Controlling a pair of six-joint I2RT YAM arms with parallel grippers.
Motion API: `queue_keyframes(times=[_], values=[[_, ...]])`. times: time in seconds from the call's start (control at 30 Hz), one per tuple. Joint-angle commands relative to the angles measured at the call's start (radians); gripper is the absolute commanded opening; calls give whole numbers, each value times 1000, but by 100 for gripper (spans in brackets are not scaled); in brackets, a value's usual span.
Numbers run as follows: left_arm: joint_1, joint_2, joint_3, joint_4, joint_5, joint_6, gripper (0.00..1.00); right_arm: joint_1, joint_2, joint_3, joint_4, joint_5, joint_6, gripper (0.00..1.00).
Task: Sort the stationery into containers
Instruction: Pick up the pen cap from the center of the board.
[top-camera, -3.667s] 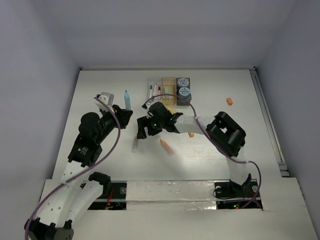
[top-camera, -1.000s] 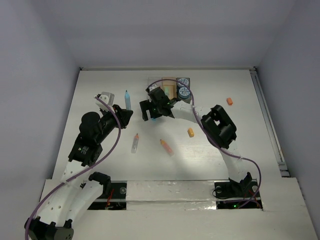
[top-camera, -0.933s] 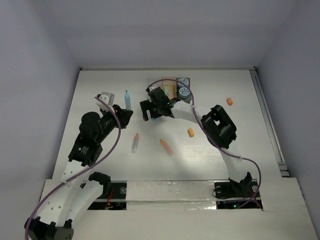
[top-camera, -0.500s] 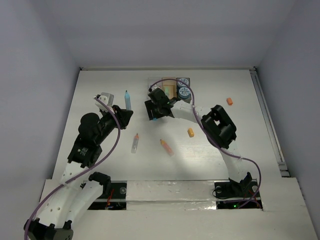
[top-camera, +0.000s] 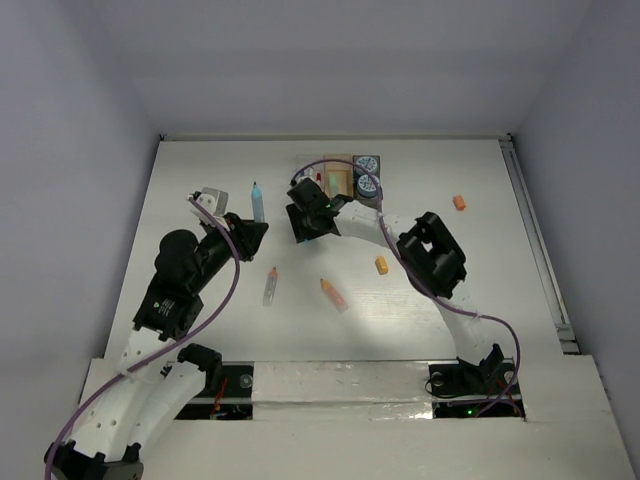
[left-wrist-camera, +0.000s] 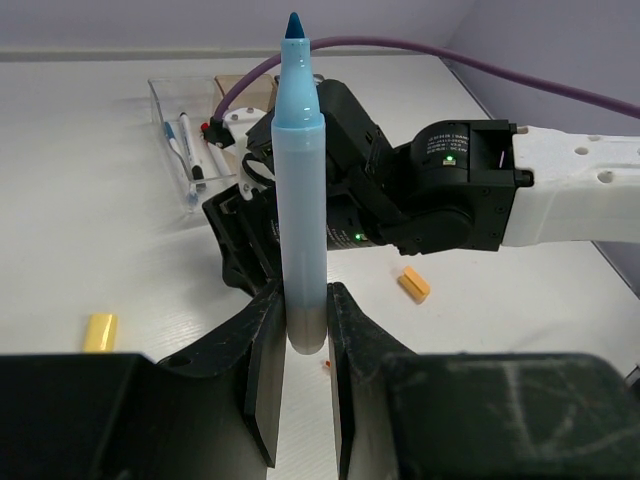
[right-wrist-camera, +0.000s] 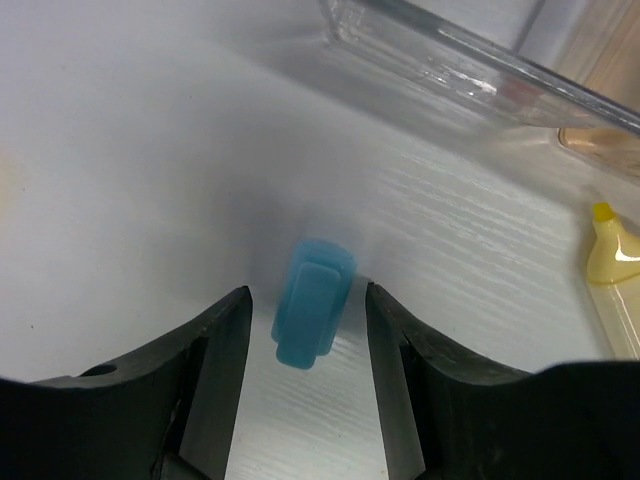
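Top external view: shows the sort partly done. Finds two rolls (top-camera: 367, 185) in the dark bin (top-camera: 379, 172), a greenish piece, too small to name, in the orange bin (top-camera: 338, 160), and thin pens (left-wrist-camera: 185, 145) in the clear bin (left-wrist-camera: 170, 100). Counts several pieces loose on the table (top-camera: 480, 290): an orange bit (top-camera: 459, 203) far right, a second orange bit (top-camera: 381, 265) nearer the middle, a pen-like piece (top-camera: 270, 287), an orange-pink marker (top-camera: 333, 293), a yellow bit (left-wrist-camera: 99, 331) and a yellow marker (right-wrist-camera: 620, 290) beside the bins. Has the left gripper (left-wrist-camera: 303, 300) clamped tight on the base of a blue marker (left-wrist-camera: 303, 180), upright with bare tip, held off the table left of the bins and not yet in any of them. Puts the right gripper (right-wrist-camera: 307, 290) low over a small blue cap (right-wrist-camera: 312, 315) lying on the table just in front of the clear bin, jaws about half apart on either side, a gap showing on both sides, nothing gripped. Judges roughly half the work left, blue marker and cap likely next. Reads no brand, label or writing anywhere; catches only a red smear behind the clear wall in the right wrist view, too blurred to make out.
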Motion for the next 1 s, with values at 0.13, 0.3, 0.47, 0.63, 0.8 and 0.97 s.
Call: queue_keyframes(times=[0.13, 0.3, 0.47, 0.63, 0.8, 0.97], values=[[-5, -20, 39, 40, -2, 8, 0, 5, 38, 57, -57, 46, -4, 54], [-5, -20, 39, 38, -5, 8, 0, 5, 86, 126, -101, 72, -30, 51], [-5, -18, 39, 40, -5, 9, 0, 14, 116, 158, -135, 79, -42, 32], [-5, -7, 39, 37, -5, 8, 0, 14, 97, 132, -109, 69, -38, 5], [-5, 20, 39, 37, -4, 8, 0, 14, -122, -32, 63, 40, -42, 1], [-5, 51, 36, 46, 21, 9, 0, 14, -402, -222, 301, 5, -33, 0]])
